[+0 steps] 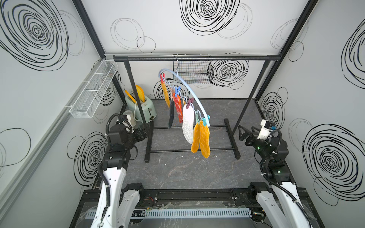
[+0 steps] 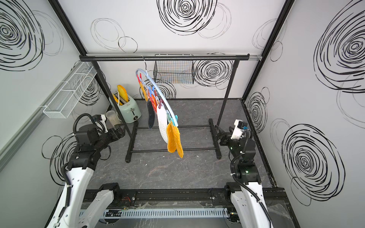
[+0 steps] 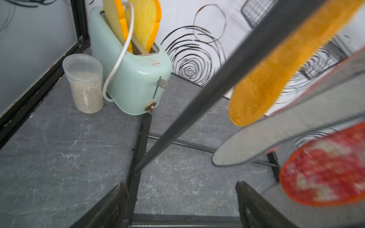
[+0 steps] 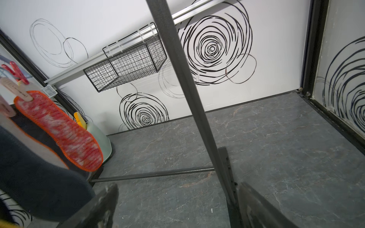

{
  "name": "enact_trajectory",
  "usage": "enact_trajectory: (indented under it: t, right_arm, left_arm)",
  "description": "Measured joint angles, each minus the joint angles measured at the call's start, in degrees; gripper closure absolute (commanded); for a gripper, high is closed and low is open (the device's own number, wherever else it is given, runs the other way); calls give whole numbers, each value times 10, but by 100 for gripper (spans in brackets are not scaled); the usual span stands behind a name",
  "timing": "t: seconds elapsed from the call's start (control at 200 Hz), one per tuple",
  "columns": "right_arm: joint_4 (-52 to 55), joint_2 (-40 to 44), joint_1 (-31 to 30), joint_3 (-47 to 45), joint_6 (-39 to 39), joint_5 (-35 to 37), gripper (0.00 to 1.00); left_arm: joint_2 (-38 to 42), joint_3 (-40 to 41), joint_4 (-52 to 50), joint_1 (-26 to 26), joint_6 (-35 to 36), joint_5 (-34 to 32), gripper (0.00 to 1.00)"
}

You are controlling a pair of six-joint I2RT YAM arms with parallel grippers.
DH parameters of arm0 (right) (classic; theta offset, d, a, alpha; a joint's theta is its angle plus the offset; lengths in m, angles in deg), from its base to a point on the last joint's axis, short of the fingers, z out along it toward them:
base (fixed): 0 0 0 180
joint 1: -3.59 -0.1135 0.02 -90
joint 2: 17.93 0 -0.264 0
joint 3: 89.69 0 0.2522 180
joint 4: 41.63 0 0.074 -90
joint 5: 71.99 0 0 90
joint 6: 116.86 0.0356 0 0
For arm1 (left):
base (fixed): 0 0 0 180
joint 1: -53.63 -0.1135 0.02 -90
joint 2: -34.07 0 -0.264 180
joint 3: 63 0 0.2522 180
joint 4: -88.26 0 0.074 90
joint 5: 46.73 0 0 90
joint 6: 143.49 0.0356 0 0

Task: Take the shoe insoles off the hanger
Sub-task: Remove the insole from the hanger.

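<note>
Insoles point(image 1: 204, 138) hang pegged on the hanger point(image 1: 195, 94), up between both sets of jaws, touching neither. Left gripper point(image 3: 181, 189) and right gripper point(image 4: 177, 189) jaws are spread apart, holding nothing.

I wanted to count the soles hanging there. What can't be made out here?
Pegged foot-shaped shoe insoles, both top views: they overlap along the pale blue arched plastic hanger, so rear ones are hidden.
Red-mottled orange-edged insole, left wrist view: blurred, cut by the edge.
Dark grey insole, right wrist view: cut by the edge.
</note>
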Motion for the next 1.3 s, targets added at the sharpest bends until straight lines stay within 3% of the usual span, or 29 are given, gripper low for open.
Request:
enact_trajectory:
  t: [0.12,0.205,0.31,0.42,0.525,0.63,0.715,0.88,1.095,1.296]
  right_arm:
    - [12,20,-6,-17,0,-14,5]
    - [14,24,-7,-32,0,-21,6]
    - [18,24,-8,-46,0,-27,6]
    - [19,24,-9,-54,0,-30,5]
    - [19,32,-10,-61,0,-31,5]
    - [19,39,-15,-64,-2,-31,5]
    - [19,37,-21,-64,-4,-30,5]
    - [19,31,-31,-64,-9,-28,5]
    - [19,32,-46,-64,-21,-17,5]
    - [19,46,-50,-64,-23,-13,5]
  left_arm:
    - [93,28,13,103,-29,3,16]
    - [159,69,42,230,-59,-7,17]
    - [163,100,78,387,-80,-47,19]
    - [109,108,108,587,-83,-154,13]
    - [37,102,136,798,-73,-306,3]
    - [-47,69,139,926,-69,-459,0]
    - [-109,27,126,951,-85,-565,0]
    - [-200,-39,107,937,-135,-714,3]
    - [-284,-91,110,878,-141,-757,7]
    - [-314,-121,118,860,-122,-762,22]
